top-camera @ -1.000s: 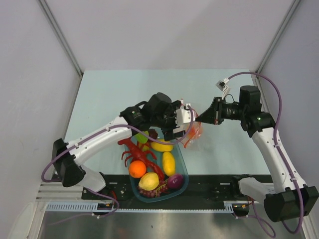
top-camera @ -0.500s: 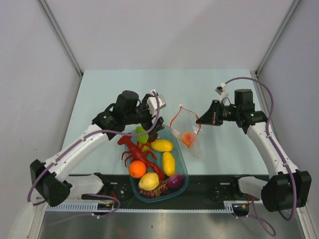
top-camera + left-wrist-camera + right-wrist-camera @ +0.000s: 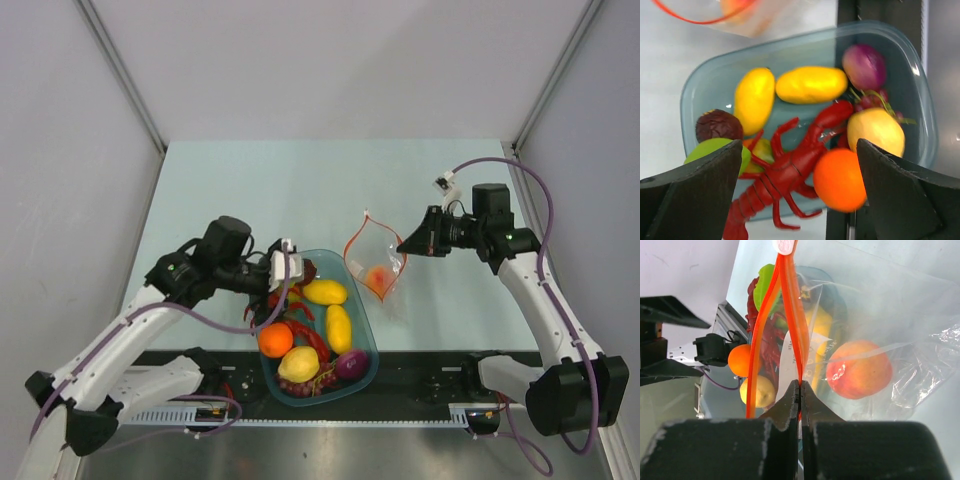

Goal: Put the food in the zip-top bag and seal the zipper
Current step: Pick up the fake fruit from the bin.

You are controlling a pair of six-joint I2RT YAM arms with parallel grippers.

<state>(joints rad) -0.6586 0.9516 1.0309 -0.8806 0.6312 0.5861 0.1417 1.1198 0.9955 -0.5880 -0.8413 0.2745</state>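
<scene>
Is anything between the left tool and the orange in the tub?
Nothing visible covers the orange; the open left tool hangs above it. The red lobster lies close beside it in the blue tub.

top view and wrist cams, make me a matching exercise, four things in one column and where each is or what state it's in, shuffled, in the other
Things
1. peach
2. orange
3. zipper
4. left gripper

Place or state
A. jaws open, above the blue tub
B. inside the zip-top bag
C. in the blue tub, beside the red lobster
D. pinched by the right gripper, jaws shut on it

Pairs: 1-B, 2-C, 3-D, 4-A
</scene>
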